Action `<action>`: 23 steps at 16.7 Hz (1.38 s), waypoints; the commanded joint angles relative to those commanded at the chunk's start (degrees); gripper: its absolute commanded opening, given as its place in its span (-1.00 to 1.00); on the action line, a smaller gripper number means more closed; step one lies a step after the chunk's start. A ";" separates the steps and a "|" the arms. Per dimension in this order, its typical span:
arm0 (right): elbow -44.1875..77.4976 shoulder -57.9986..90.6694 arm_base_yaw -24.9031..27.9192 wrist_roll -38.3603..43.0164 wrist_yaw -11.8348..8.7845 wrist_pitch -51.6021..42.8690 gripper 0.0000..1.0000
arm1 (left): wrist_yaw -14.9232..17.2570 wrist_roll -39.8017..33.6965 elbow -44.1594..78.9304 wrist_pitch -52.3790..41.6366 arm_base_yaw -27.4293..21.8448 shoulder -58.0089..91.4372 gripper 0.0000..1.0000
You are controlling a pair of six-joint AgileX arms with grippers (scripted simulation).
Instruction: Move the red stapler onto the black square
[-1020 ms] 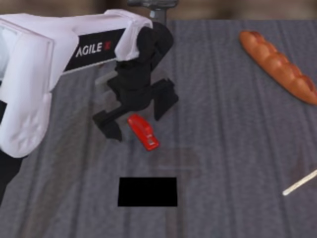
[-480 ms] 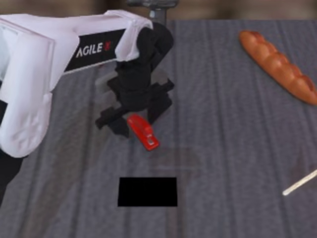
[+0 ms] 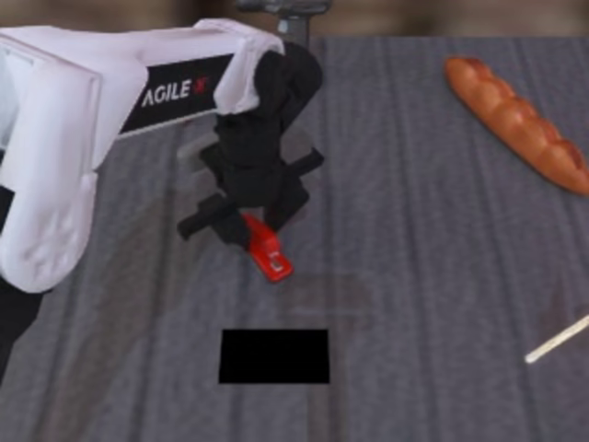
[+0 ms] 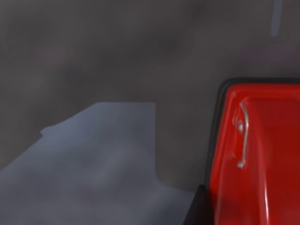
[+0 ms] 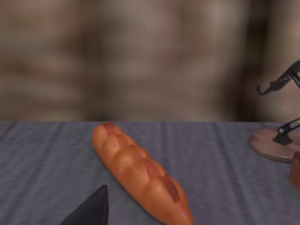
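The red stapler lies slanted on the grey cloth, a little above the black square. My left gripper hangs over the stapler's upper end, its dark fingers closed in against both sides of it. The left wrist view is filled at one side by the glossy red stapler with its silver mark, and a dark fingertip rests against it. The black square is bare. My right gripper is parked outside the top view; only a dark tip of it shows in its wrist view.
A long bread loaf lies at the back right, also close in the right wrist view as the loaf. A white stick lies at the right edge. A round wooden base with a black stand sits farther off.
The left gripper's fingers have drawn together from wide open until they close on the stapler's upper end. The stapler has shifted only slightly.
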 joint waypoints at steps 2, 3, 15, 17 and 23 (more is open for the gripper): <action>0.00 0.00 0.00 0.00 0.00 0.00 1.00 | 0.00 0.00 0.00 0.00 0.00 0.00 -1.00; 0.00 0.00 0.00 0.00 0.00 0.00 1.00 | 0.00 0.00 0.00 0.00 0.00 0.00 -1.00; 0.00 0.00 0.00 0.00 0.00 0.00 1.00 | -0.04 -0.35 12.69 -15.14 0.78 -1.55 -1.00; 0.00 0.00 0.00 0.00 0.00 0.00 1.00 | -0.03 -0.23 16.36 -19.18 0.92 -2.30 -1.00; 0.00 0.00 0.00 0.00 0.00 0.00 1.00 | -0.03 -0.15 17.87 -20.70 0.67 -2.74 -1.00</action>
